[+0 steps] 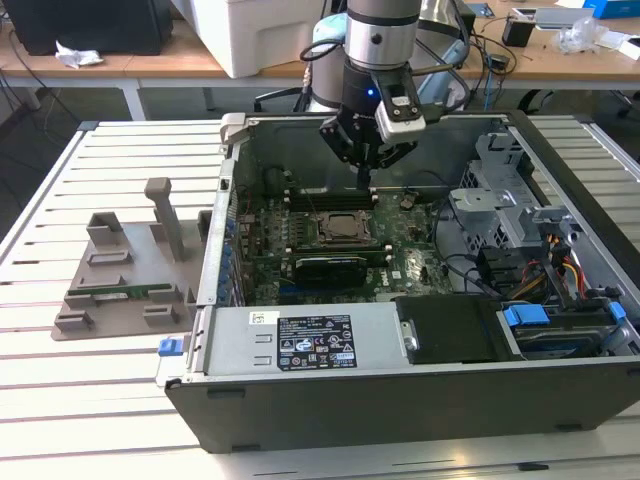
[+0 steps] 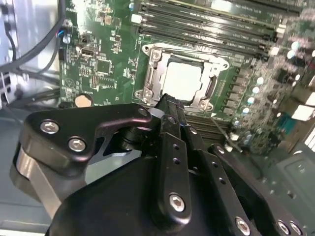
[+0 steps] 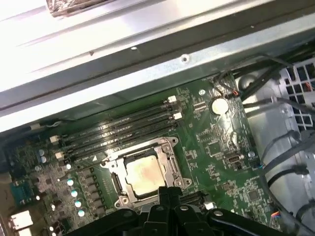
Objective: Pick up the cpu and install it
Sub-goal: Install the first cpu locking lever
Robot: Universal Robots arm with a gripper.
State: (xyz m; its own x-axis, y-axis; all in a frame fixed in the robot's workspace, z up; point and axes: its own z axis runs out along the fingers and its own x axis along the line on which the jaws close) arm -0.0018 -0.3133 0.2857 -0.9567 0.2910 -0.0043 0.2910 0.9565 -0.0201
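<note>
On the exterior view's left a grey plastic fixture (image 1: 125, 280) rests on the slatted table (image 1: 40, 240), beside the open computer case (image 1: 400, 400); the gripper (image 1: 368, 165) hangs inside the case just above the motherboard (image 1: 330, 225), its fingers (image 2: 170, 110) drawn together and holding nothing; in both wrist views the cpu (image 2: 183, 77) (image 3: 143, 174) lies seated in the metal-framed socket (image 3: 170, 152), directly below the fingertips; memory slots (image 3: 123, 129) run alongside; cables (image 1: 560, 265) fill the right.

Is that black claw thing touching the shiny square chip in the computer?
Cannot tell. In both wrist views the gripper overlaps the near edge of the cpu, which lies in its socket, hiding any gap or contact.
</note>
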